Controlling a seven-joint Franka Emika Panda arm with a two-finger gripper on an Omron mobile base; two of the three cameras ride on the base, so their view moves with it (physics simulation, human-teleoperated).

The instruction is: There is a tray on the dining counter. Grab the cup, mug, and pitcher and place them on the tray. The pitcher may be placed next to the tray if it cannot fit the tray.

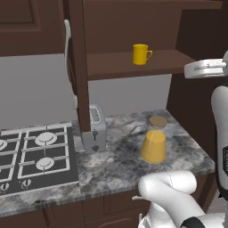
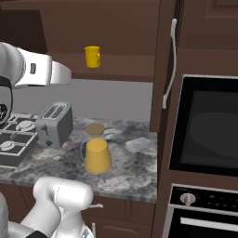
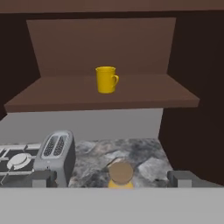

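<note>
The plain yellow mug stands upright on a dark wood shelf, its handle to the right in the hand view. Below it the orange-yellow pitcher with a round cork lid stands on the marbled worktop by the stove. My gripper is open and empty; it hangs well back from the shelf, above the pitcher, facing the mug. The tray, the cup and the dining counter are out of view.
A silver toaster stands left of the pitcher, beside the stove. A built-in oven and the shelf cupboard's open right door with a long handle close off the right side. The cupboard's open left door bounds the shelf's left end.
</note>
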